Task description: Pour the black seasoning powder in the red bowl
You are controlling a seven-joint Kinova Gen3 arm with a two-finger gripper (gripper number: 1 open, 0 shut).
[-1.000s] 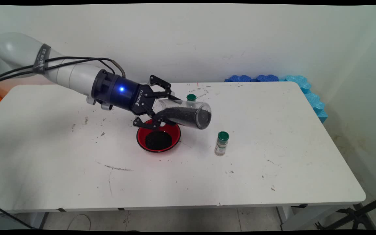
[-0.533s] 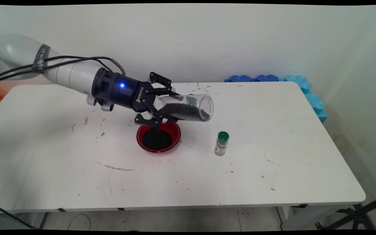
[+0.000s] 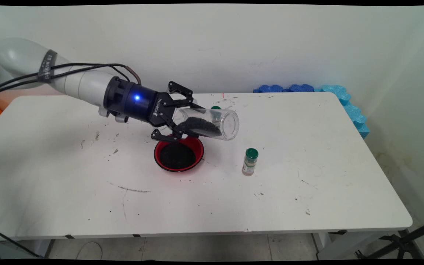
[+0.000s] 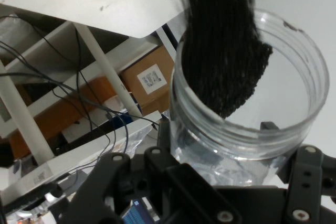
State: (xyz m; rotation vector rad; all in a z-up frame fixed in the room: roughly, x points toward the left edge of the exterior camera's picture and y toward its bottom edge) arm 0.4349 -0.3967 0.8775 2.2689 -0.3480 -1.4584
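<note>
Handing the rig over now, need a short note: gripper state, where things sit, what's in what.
Gripper: shut on the clear jar, held on its side above the red bowl's far rim, open mouth to the picture's left.
Jar: dark grains lie along its lower side and pour out of the mouth.
Bowl: dark grains inside.
Green-capped bottle upright right of the bowl; a second green cap shows behind the jar.
Grains are scattered on the table.

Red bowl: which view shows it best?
The main view: the red bowl sits mostly in sight on the table, below the gripper holding the clear jar. The hand view shows none of it.
</note>
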